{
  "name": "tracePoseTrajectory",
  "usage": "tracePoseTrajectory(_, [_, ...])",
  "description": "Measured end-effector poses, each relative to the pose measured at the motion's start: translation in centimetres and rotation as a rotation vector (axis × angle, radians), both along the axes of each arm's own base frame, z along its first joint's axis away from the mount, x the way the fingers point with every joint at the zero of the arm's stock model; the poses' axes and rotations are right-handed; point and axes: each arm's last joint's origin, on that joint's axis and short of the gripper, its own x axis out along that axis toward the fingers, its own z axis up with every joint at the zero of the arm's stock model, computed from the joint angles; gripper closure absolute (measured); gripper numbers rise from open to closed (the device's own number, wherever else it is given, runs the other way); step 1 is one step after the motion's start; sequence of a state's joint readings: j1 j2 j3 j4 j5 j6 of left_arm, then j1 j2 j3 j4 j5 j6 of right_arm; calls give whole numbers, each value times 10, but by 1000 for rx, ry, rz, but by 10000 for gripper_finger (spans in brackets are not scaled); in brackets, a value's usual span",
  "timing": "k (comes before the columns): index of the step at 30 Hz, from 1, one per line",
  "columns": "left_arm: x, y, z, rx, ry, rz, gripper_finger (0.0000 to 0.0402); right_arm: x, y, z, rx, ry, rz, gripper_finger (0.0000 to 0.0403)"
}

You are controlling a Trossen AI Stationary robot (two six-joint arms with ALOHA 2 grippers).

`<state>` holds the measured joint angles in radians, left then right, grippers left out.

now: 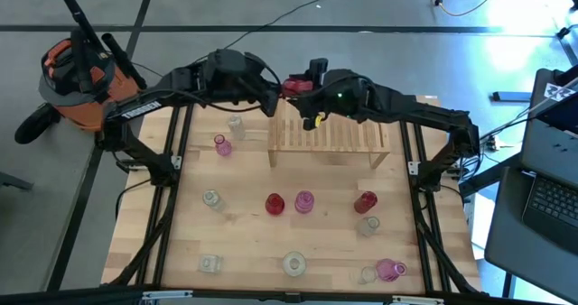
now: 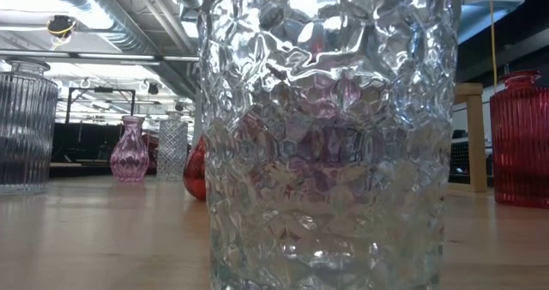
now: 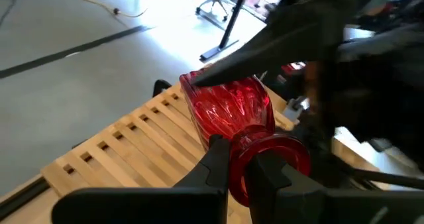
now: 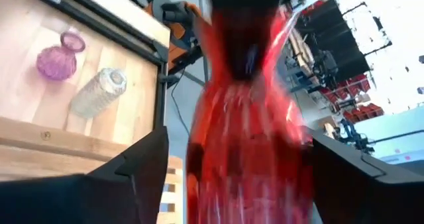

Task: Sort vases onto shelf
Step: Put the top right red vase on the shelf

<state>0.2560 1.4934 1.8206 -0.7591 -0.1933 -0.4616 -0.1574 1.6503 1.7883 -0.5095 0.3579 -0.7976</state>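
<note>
A red ribbed vase (image 1: 293, 87) hangs in the air over the far edge of the slatted wooden shelf (image 1: 330, 134), between my two arms. My left gripper (image 3: 238, 161) is shut on it. My right gripper (image 4: 242, 164) is open. Its fingers (image 4: 146, 161) stand on either side of the vase's body (image 4: 245, 151), with a gap showing on each side. Other red, pink and clear vases stand on the table nearer than the shelf, among them a red one (image 1: 275, 203) and a pink one (image 1: 303, 201). My left gripper pinches the red vase's narrow neck (image 3: 233, 151) between its two fingers, right behind the flared mouth rim (image 3: 278, 159). The fingers lie across the neck. The vase is lifted clear of the shelf (image 3: 119, 151), nearly on its side, its body (image 3: 232, 108) pointing away toward my right arm.
A pink vase (image 1: 222, 144) stands left of the shelf, and a clear one (image 1: 236, 124) stands there too. Several vases stand along the near edge, such as a pink one (image 1: 390, 270). A big clear vase (image 2: 326, 135) fills the low view. An orange vacuum (image 1: 77, 79) stands off the table's far left.
</note>
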Motion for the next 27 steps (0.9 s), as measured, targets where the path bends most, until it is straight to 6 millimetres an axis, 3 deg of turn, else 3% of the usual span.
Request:
tracePoseTrajectory(8, [1, -7, -1, 20, 17, -24, 385, 2, 0, -3, 3, 12, -10, 219])
tracePoseTrajectory(13, [1, -6, -1, 27, 23, -19, 372, 2, 0, -3, 10, 15, 1, 219])
tracePoseTrajectory(27, [0, -7, -3, 74, 81, -82, 256, 0, 2, -10, 123, 35, 25, 219])
